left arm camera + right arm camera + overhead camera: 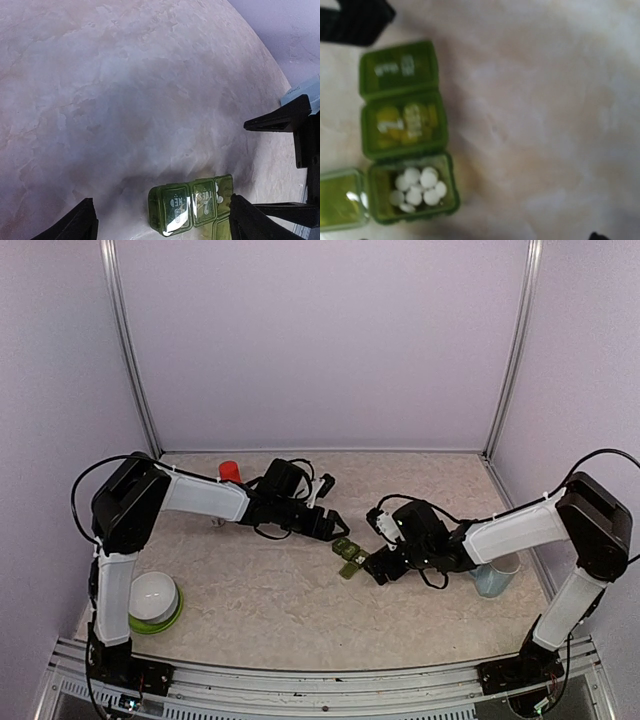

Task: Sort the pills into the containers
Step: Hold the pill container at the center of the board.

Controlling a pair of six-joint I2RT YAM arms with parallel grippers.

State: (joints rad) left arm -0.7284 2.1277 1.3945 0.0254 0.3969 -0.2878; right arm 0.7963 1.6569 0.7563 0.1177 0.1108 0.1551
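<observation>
The left pincer (161,199) is hanging released over the green pill organizer (405,135). The right pincer (383,566) is hanging released just beside it.

Left fingers (75,226), right fingers (386,566) — both spread wide

The left arm (205,498), at the left of the overhead view, is built of smooth white tubular links joined by boxy black joint housings. The right arm (510,530), at the right, matches it. A thin black cable (73,500) arcs out from each elbow housing, and more black wiring curls around the black wrist sections near mid-frame. A small white block (384,522) sits on the right wrist. The left gripper (338,528) and right gripper (376,568) are black. In the left wrist view, the left one's fingers (75,224) appear as matte black wedges at the bottom corners.
</observation>
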